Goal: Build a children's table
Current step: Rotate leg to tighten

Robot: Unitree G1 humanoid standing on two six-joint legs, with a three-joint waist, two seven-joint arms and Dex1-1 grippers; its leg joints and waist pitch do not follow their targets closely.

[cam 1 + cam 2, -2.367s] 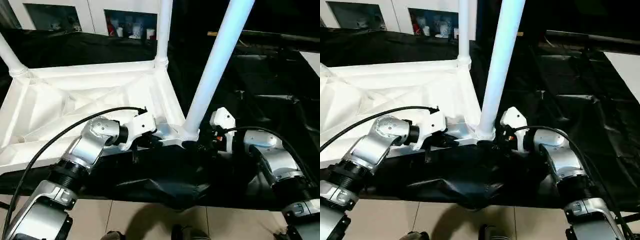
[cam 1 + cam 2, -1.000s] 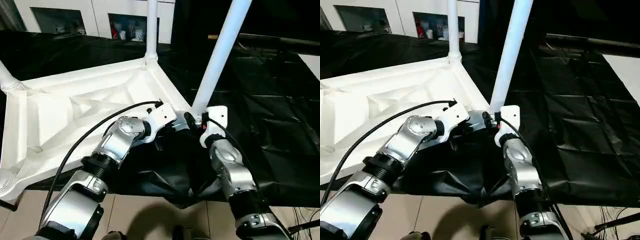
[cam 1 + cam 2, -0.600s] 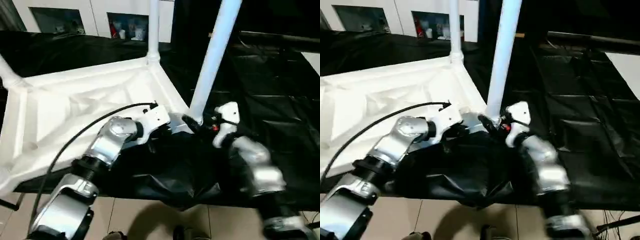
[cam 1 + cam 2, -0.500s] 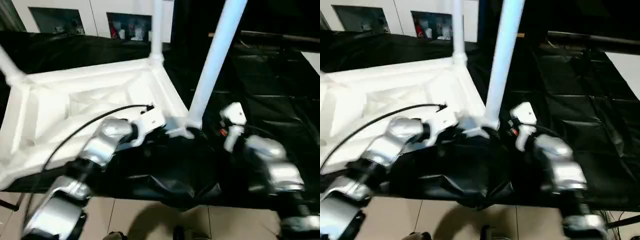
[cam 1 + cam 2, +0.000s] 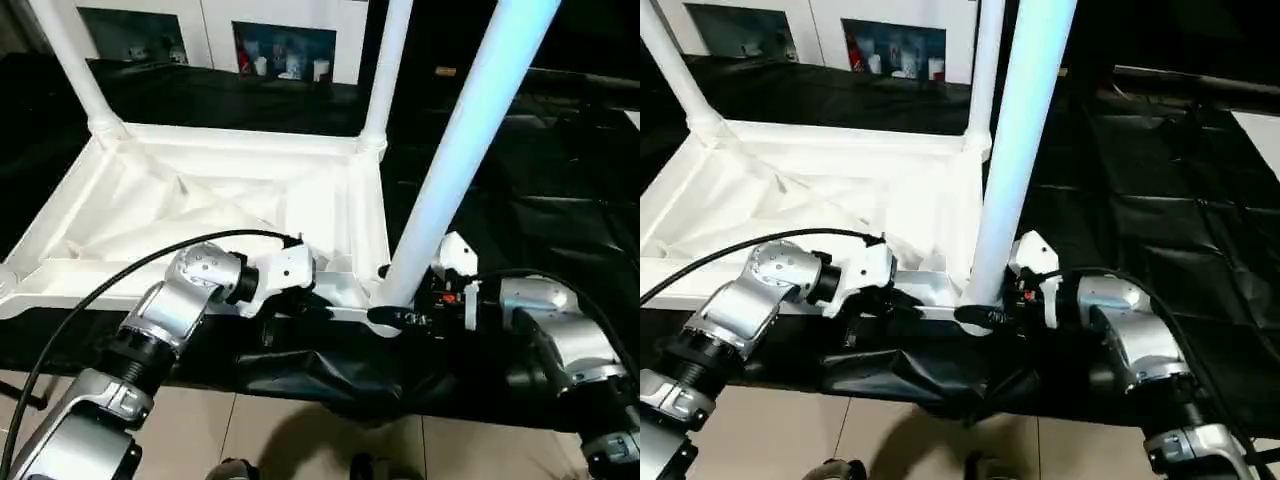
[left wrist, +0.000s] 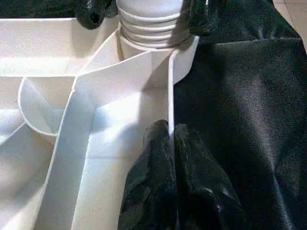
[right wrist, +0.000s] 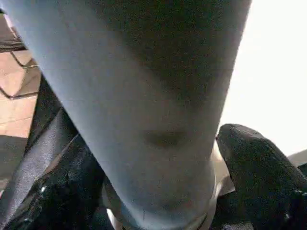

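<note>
Left jaws (image 6: 170, 143) pinch table (image 5: 200, 200) rim (no legible labels).

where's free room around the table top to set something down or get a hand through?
Free: black cloth beyond the right gripper, and the far strip behind the table top. Crowded: the near corner, where the left gripper pinches the rim beside the near leg.

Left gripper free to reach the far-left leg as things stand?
Probably not: the left gripper is pinched on the tabletop's near rim, and the far-left leg stands across the whole upturned top.
</note>
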